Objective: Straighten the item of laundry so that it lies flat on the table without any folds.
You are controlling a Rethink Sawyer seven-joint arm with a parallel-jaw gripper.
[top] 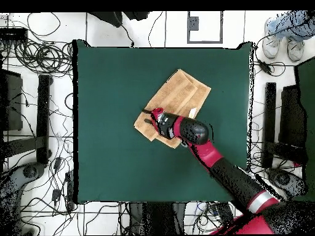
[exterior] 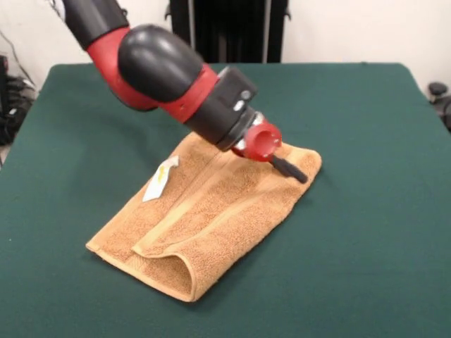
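One broad table (exterior: 366,211) fills the front view, a rectangle covered in dark green, felt-like cloth with a matte, slightly fuzzy surface. Next in size is the arm (exterior: 162,74), built of smooth rounded shells in glossy black and red; it reaches down from eleven o'clock toward the middle of the picture and ends in a black cylinder with a red cap. The towel (exterior: 211,218) lies near the table's centre, a tan-orange piece of looped terry with smooth flat woven bands running along its length. It is folded over on itself: an upper layer lies across a lower one, and at six o'clock the doubled edge bulges into a soft rounded loop. Its long axis runs from seven o'clock to one o'clock. In the overhead view the towel (top: 178,98) sits a little toward one o'clock of the table's (top: 111,153) middle. The gripper (exterior: 289,167) shows as a thin black finger pressed onto the towel's one o'clock corner; the gripper is open. A small white tag (exterior: 159,180), creased and papery, sticks out from the towel's ten o'clock edge.
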